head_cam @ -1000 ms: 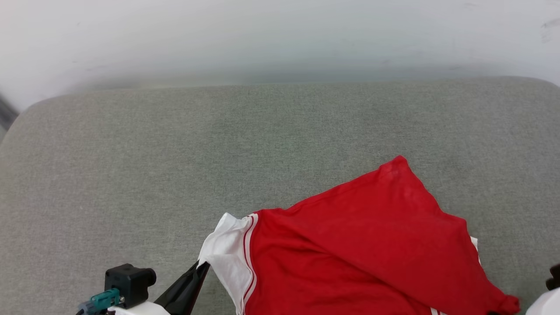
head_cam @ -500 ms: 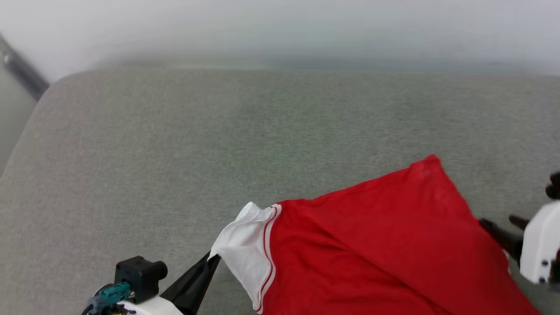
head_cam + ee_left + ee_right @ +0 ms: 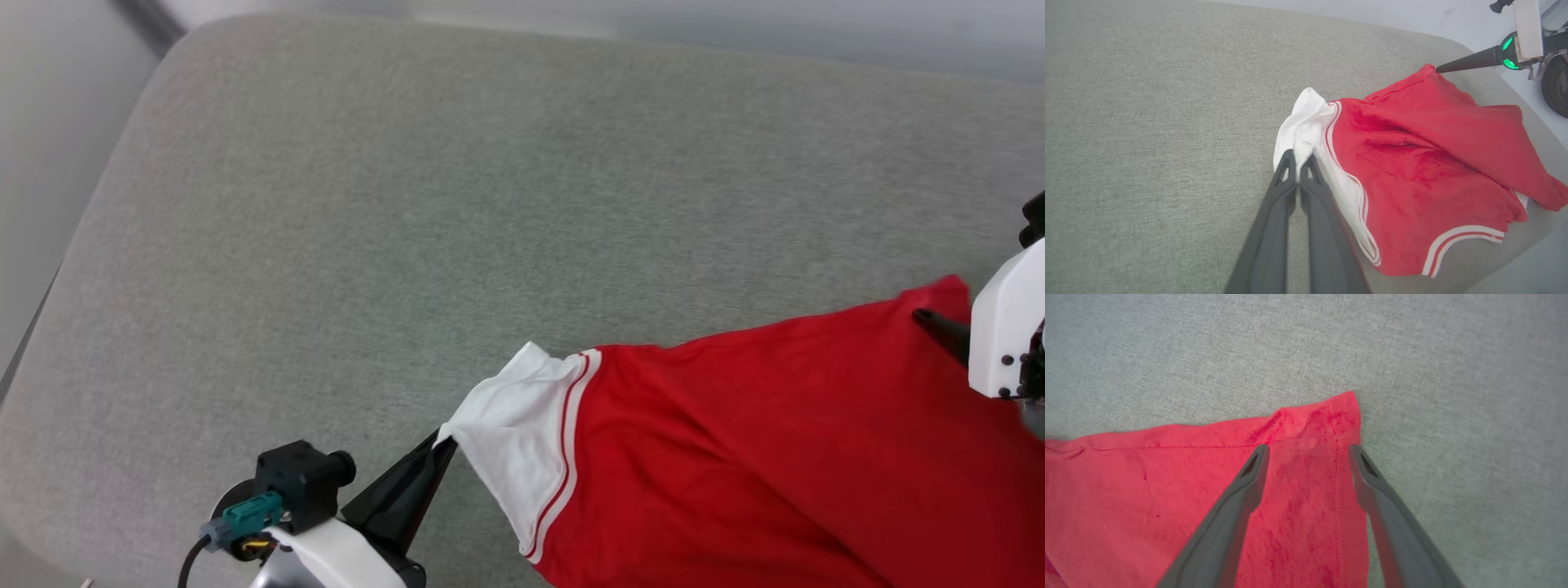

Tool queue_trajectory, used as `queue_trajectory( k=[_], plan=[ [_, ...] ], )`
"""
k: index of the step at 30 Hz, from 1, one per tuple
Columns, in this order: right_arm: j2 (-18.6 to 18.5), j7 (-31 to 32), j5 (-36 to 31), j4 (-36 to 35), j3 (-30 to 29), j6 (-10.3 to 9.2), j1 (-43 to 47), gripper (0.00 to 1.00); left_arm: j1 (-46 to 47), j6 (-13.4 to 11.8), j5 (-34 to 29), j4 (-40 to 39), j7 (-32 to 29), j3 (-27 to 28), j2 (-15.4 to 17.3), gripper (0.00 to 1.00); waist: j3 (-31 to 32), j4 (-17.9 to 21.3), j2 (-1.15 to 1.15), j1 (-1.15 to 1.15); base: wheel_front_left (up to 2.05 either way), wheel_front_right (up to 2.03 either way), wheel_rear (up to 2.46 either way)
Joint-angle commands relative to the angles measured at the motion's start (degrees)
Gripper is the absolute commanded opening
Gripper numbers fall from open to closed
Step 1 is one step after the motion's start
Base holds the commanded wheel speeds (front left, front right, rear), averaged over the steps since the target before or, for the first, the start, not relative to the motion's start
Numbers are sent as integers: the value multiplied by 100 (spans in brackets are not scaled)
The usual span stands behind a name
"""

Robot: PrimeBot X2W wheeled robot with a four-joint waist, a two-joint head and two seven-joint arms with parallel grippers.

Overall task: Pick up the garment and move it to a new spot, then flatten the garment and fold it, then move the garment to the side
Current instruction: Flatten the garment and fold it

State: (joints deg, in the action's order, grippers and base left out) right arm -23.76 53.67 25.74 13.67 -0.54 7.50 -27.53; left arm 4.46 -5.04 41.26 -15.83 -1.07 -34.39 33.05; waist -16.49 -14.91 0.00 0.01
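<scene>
We see a grey woven cushion (image 3: 408, 204) under both arms, coarse flat weave with a rounded edge. The garment (image 3: 775, 449) lies on it, spread between the two grippers: thin red jersey knit, soft, creased, partly doubled over. The left gripper (image 3: 1299, 157) is pinched tight on the white sleeve (image 3: 1306, 118), which bunches to a point at its tips. We judge this pinch anchors that end so the cloth can be pulled flat. The right gripper (image 3: 1308, 451) stands wide apart and holds nothing, its fingers straddling the cloth below the stitched hem corner (image 3: 1347, 404), probably lining up a grab. The red-striped trim (image 3: 567, 441) runs just past the left tips.
</scene>
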Motion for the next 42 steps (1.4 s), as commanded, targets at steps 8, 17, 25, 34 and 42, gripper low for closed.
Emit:
queue_trajectory(
  k=[8,17,25,34,42],
  plan=[
    [-123,-190,-153,761,353,-2,-211,100,282,129,-47,190,89,-138,-237,0,-409,-444,0,-1,0,0,0],
    [-108,246,4,1165,893,6,193,0,337,159,-17,344,153,-155,-295,0,-403,-492,0,-1,0,0,0],
    [-209,-330,214,1038,825,0,8,0,309,118,-3,376,172,-107,-208,0,-81,-320,0,-1,0,0,0],
    [-453,-1104,562,791,869,-2,-288,0,204,-51,-12,175,251,143,35,0,646,165,0,-1,0,0,0],
    [-767,-1406,1001,25,932,-2,-400,0,424,-274,-185,-375,389,621,380,0,1200,610,0,-1,0,0,0]
  ],
)
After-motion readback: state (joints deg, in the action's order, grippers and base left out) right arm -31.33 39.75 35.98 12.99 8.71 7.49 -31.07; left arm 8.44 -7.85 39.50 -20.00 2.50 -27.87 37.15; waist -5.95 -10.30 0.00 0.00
